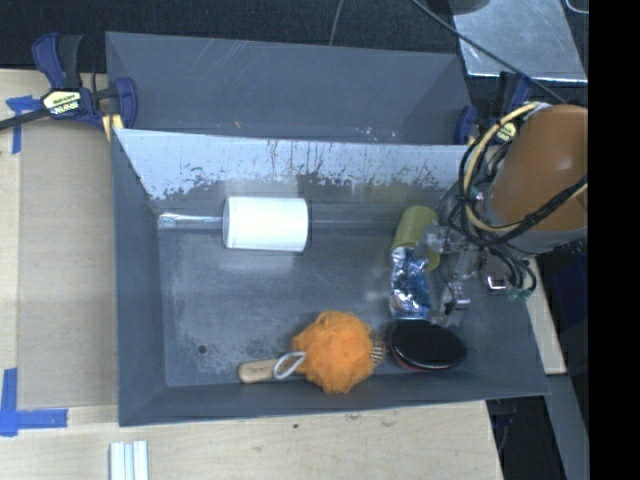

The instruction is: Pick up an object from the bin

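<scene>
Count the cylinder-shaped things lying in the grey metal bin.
2. A smooth white cylinder lies at the back left; an olive-green cylinder lies at the right, just behind a crinkled silver-blue foil packet. Others may be hidden under the robot arm.

Tool (447, 286) blurred beside foil packet (407, 286); wooden brush (258, 370) head partly hidden under orange puff (335, 351).

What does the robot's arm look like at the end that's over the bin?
Its wrist wears a rounded orange-brown cover, with yellow and black cables looping round it. Under the cover is a small pincer of grey metal, with thin dark wires trailing beside it.
</scene>
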You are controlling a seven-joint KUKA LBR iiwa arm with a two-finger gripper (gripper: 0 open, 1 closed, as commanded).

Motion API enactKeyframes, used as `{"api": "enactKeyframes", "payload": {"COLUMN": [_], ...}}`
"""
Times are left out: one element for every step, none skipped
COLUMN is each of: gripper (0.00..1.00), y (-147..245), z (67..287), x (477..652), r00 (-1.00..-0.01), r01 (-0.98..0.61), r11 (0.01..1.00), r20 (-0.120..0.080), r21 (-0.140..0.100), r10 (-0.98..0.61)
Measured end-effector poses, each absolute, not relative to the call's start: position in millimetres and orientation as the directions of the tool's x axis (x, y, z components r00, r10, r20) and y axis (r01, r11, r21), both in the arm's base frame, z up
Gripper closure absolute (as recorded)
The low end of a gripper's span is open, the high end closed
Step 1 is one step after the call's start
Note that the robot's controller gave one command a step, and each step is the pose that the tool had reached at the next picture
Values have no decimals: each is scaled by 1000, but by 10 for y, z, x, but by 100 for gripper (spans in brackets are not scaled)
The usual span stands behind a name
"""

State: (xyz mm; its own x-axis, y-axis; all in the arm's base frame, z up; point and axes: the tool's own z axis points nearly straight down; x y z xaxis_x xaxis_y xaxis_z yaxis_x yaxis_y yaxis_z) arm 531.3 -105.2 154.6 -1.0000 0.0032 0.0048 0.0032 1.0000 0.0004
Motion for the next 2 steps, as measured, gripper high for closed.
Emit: {"api": "enactKeyframes", "payload": {"gripper": [0, 0], "y": [-1133, -885], "z": [1807, 783], "x": [5525, 5830], "r00": [-976, -905], "r01": [-216, -425], "r11": [976, 905], "r20": [-2, -6], "r21": [-1, -4], "r10": [-216, -425]}}
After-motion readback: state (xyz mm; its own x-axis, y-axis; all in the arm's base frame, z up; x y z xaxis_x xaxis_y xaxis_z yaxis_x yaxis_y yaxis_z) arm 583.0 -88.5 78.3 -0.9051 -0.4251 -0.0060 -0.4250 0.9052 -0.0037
